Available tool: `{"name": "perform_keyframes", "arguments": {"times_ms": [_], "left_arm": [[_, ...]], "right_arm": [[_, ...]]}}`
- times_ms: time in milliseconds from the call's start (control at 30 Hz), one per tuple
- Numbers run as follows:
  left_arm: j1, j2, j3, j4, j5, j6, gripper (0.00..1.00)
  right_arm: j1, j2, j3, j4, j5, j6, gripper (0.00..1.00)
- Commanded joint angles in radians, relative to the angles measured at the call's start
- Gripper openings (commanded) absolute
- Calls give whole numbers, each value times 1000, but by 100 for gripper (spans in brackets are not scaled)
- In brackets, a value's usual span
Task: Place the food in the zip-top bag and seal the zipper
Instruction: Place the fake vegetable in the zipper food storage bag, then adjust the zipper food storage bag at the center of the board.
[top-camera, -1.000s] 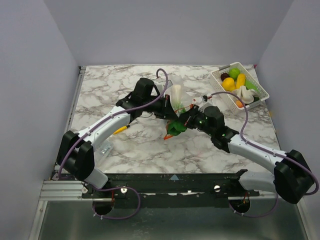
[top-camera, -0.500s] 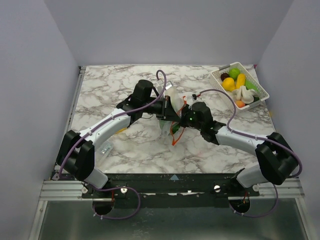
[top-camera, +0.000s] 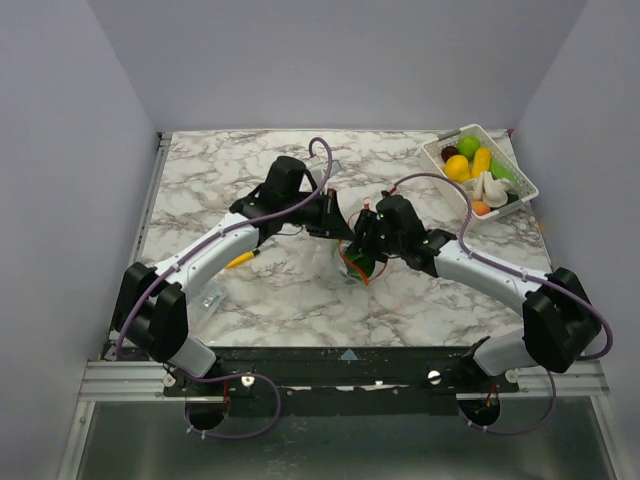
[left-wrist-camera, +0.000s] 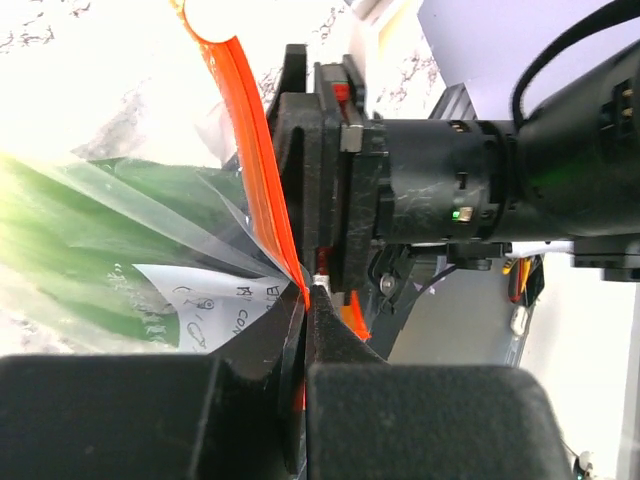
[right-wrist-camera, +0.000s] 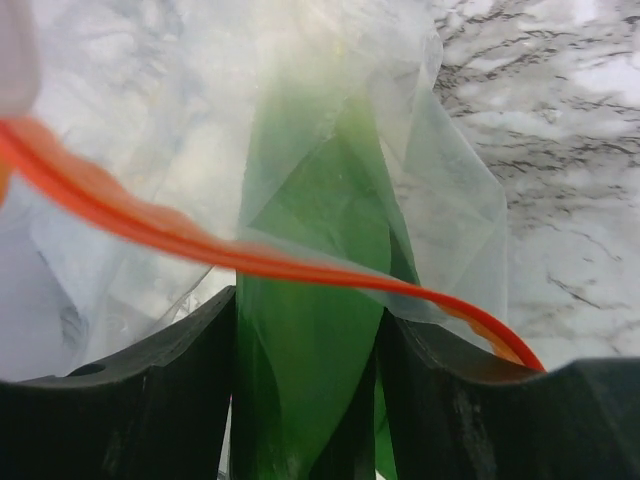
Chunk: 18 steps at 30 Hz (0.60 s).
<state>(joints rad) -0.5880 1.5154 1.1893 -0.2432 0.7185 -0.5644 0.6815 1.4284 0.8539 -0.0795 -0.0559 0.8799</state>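
The clear zip-top bag (right-wrist-camera: 455, 200) hangs between my two grippers at the table's middle (top-camera: 352, 268). Its red-orange zipper (left-wrist-camera: 255, 170) runs up from my left gripper (left-wrist-camera: 308, 292), which is shut on the bag's mouth edge (top-camera: 335, 215). In the right wrist view the zipper (right-wrist-camera: 200, 245) curves across the open mouth. A long green food piece (right-wrist-camera: 320, 200) reaches down inside the bag. My right gripper (right-wrist-camera: 305, 310) is at the mouth (top-camera: 362, 248), its jaws spread with the green piece's upper end between them.
A white slotted basket (top-camera: 521, 178) at the back right holds several more toy foods, yellow, green, white, purple and orange. A yellow-orange marker pen (top-camera: 240, 261) lies under the left arm. A small flat clear packet (top-camera: 210, 297) rests near the left front.
My right gripper carried the green food down into the bag's mouth, then spread its jaws. The left gripper kept hold of the bag's edge.
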Motion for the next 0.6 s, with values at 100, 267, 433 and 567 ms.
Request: {"name": "perform_keyframes", "arguments": {"times_ms": [100, 267, 433, 567], "left_arm": [[18, 12, 67, -103, -80, 6, 0], [38, 19, 75, -112, -72, -116, 0], [47, 18, 94, -145, -68, -77, 0], [47, 2, 73, -126, -38, -60, 0]], "right_arm": [[15, -114, 172, -404, 53, -74, 61], [16, -147, 246, -506, 90, -135, 64], [16, -171, 305, -495, 31, -149, 65], [16, -181, 349, -541, 179, -121, 65]]}}
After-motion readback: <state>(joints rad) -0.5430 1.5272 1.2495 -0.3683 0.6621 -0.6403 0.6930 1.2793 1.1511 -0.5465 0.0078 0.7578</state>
